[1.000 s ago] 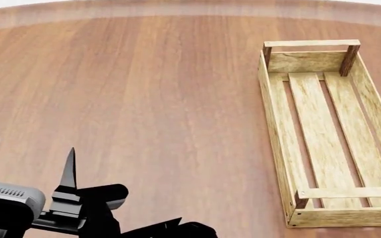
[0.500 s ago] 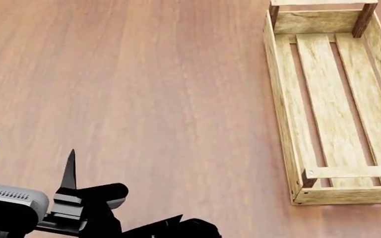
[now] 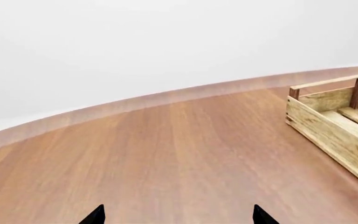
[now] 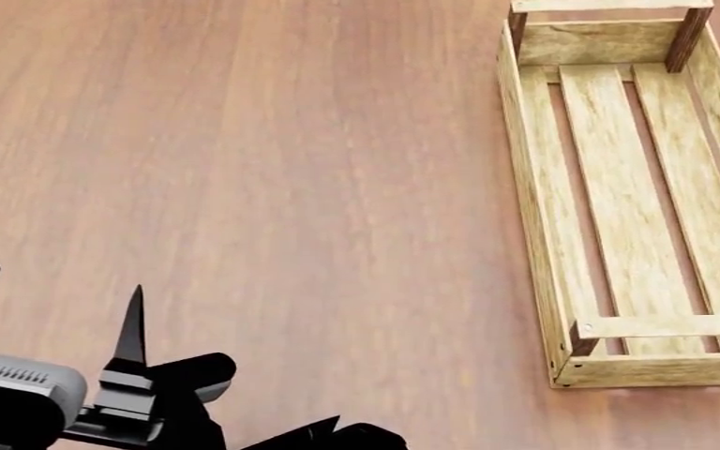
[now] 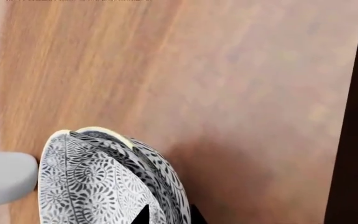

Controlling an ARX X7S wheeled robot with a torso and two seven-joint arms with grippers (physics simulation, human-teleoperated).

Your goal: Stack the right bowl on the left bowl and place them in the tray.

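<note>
The left gripper [image 4: 53,305] hovers low over the reddish wooden table [image 4: 297,169], black fingers spread. The right gripper [image 5: 166,217] pinches stacked grey-patterned bowls [image 5: 104,182] — the pale slatted wooden tray [image 4: 529,216] sits well apart, at the robot's right.

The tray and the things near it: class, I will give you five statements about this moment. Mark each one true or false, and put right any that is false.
1. The tray holds nothing. True.
2. The tray has a solid bottom. False: it is slatted, with gaps between the boards.
3. The left gripper is open. True: its fingers stand apart over bare table.
4. The head view shows two bowls beside the tray. False: no bowl shows there.
5. In the right wrist view, patterned bowls lie nested, with the right gripper at their rim. True.
</note>
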